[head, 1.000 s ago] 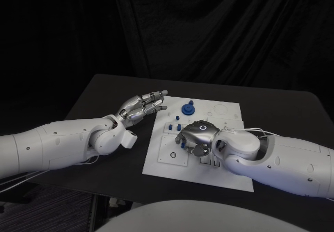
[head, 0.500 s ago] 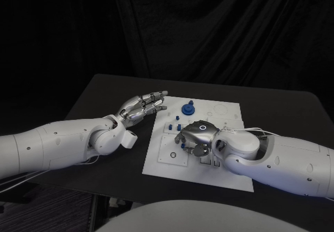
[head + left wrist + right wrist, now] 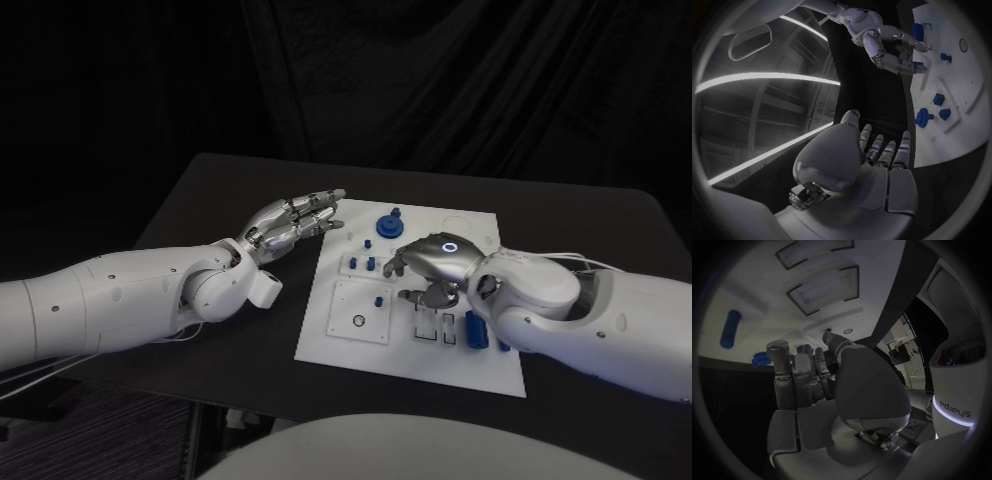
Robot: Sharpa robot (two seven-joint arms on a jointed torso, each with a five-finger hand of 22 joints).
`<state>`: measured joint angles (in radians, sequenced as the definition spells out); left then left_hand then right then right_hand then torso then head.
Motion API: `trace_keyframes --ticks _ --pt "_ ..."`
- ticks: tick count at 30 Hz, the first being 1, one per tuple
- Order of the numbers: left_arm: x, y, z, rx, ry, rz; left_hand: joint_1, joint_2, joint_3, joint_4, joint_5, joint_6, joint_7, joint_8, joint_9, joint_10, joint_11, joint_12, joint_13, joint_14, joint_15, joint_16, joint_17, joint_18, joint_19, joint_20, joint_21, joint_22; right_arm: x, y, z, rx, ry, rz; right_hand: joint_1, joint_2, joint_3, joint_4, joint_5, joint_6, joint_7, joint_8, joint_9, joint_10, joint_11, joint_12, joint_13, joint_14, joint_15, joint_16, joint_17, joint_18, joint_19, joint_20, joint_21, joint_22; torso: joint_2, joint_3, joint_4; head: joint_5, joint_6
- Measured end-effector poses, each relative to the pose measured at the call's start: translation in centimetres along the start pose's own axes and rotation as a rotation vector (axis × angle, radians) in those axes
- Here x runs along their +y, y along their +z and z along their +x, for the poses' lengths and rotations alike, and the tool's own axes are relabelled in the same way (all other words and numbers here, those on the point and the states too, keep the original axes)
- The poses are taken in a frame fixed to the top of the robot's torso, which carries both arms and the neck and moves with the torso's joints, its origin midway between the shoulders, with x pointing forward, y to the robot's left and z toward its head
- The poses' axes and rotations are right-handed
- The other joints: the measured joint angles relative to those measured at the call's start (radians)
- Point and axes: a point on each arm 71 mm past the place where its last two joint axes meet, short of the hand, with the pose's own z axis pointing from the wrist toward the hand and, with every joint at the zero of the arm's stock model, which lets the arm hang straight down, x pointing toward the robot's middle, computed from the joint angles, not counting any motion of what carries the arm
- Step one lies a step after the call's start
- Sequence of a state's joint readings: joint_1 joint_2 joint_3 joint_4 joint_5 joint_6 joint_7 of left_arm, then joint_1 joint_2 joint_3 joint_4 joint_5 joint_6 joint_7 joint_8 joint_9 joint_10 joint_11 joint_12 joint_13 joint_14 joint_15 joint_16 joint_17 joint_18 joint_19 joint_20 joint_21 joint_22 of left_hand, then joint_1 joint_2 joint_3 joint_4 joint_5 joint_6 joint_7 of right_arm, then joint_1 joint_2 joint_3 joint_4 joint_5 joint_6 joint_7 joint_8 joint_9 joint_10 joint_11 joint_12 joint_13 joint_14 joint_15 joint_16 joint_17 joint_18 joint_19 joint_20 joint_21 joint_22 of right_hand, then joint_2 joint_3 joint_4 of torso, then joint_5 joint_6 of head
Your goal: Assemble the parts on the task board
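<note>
A flat white plate, the task board [image 3: 346, 345], lies in the middle of the black table [image 3: 202, 200]. Small blue parts sit on it. A round blue knob part [image 3: 389, 224] stands near the top of the board. Two short blue peg parts [image 3: 361, 264] stand just below it, in the middle of the frame. A long blue bar part [image 3: 475, 328] lies lower on the board, at the right, close to the right arm.

The silver left hand [image 3: 296, 220] hovers over the board's upper left edge, left of the middle of the frame. Its fingers [image 3: 901, 147] are stretched out side by side, and it holds nothing.

The silver right hand [image 3: 428, 268] hangs over the middle of the board, just right of the peg parts. Its fingers [image 3: 795, 372] are curled downward. It holds nothing.
</note>
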<state>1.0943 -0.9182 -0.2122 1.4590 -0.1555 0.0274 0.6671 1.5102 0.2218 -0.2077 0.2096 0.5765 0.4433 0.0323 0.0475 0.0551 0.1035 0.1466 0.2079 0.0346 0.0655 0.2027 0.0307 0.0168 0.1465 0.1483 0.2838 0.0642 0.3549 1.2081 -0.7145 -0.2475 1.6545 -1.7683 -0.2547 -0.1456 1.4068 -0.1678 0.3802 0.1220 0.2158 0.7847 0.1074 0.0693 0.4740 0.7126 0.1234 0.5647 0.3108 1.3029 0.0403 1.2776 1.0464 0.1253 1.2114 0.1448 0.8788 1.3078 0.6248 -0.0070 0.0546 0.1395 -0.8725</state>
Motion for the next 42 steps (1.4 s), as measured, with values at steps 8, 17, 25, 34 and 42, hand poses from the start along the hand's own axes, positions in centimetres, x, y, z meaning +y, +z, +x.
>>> trace_keyframes --ticks 8,17,25,34,42 --pt "-0.1 -0.2 -0.2 -0.006 0.002 0.0 0.0 0.0 0.0 0.0 0.0 0.0 0.0 0.0 0.0 0.0 0.0 0.0 0.0 -0.003 -0.004 0.0 0.0 0.0 -0.003 -0.003 0.0 -0.003 -4.2 -2.7 -4.6 -0.071 0.019 0.116 -0.001 0.006 -0.023 0.023 0.005 -0.012 0.008 -0.003 -0.064 -0.073 0.016 -0.02 -0.024 0.014 0.014 0.024 0.026 0.0 0.024 0.013 0.019 0.0 0.0 0.0 0.0 -0.009 0.0" --pt "0.0 -0.1 -0.1 -0.006 0.003 0.0 0.0 0.0 0.0 0.0 0.0 0.0 0.0 0.0 0.0 0.0 0.0 0.0 0.0 -0.003 -0.004 0.0 0.0 0.0 -0.003 -0.003 0.0 -0.001 -8.2 -5.1 -4.4 -0.024 -0.014 0.269 0.024 0.006 -0.104 0.082 -0.027 -0.06 -0.05 -0.003 -0.142 -0.179 0.022 -0.08 -0.103 0.01 0.001 0.023 0.023 0.0 0.035 -0.001 0.014 0.0 0.0 0.0001 0.0 -0.03 0.0" --pt "0.1 -0.2 -0.3 -0.009 0.004 -0.003 0.0 0.0 0.0 0.0 0.0 0.0 0.0 0.0 0.0 0.0 0.0 0.0 0.0 -0.003 -0.004 0.0 0.0 0.0 -0.003 -0.003 0.0 -0.001 -9.6 -6.0 -3.2 0.005 0.003 0.33 0.033 0.007 -0.131 0.147 -0.067 -0.033 -0.038 0.004 -0.186 -0.076 0.016 -0.05 -0.137 0.029 0.006 0.032 0.031 0.0 0.053 0.007 0.022 0.0 0.0 0.0004 0.0 -0.027 0.0" --pt "0.3 -0.3 -0.3 -0.012 0.004 -0.007 0.0 0.0 0.0 0.0 0.0 -0.004 0.004 0.0 0.0 0.0 0.0 0.0 0.0 -0.003 -0.004 0.0 0.0 0.0 -0.003 -0.003 0.0 -0.001 -10.0 -6.1 -2.2 0.025 0.061 0.356 0.054 0.017 -0.13 0.147 -0.078 -0.011 -0.017 0.004 -0.207 -0.016 0.014 -0.045 -0.153 0.036 0.014 0.04 0.039 0.0 0.066 0.013 0.03 0.0 0.0 0.0006 0.0 -0.032 0.0" --pt "0.5 -0.3 -0.2 -0.011 0.001 -0.01 0.0 0.0 0.0 0.0 0.0 -0.004 0.004 0.0 0.0 0.0 0.0 0.0 0.0 -0.003 -0.004 0.0 0.0 0.0 -0.003 -0.003 0.0 -0.001 -9.8 -5.9 -1.1 0.049 0.102 0.356 0.083 0.026 -0.11 0.118 -0.038 -0.003 0.006 0.009 -0.224 0.022 0.011 -0.045 -0.174 0.037 0.014 0.043 0.041 0.0 0.075 0.011 0.043 0.0 0.0 0.0006 0.0 -0.034 0.0"
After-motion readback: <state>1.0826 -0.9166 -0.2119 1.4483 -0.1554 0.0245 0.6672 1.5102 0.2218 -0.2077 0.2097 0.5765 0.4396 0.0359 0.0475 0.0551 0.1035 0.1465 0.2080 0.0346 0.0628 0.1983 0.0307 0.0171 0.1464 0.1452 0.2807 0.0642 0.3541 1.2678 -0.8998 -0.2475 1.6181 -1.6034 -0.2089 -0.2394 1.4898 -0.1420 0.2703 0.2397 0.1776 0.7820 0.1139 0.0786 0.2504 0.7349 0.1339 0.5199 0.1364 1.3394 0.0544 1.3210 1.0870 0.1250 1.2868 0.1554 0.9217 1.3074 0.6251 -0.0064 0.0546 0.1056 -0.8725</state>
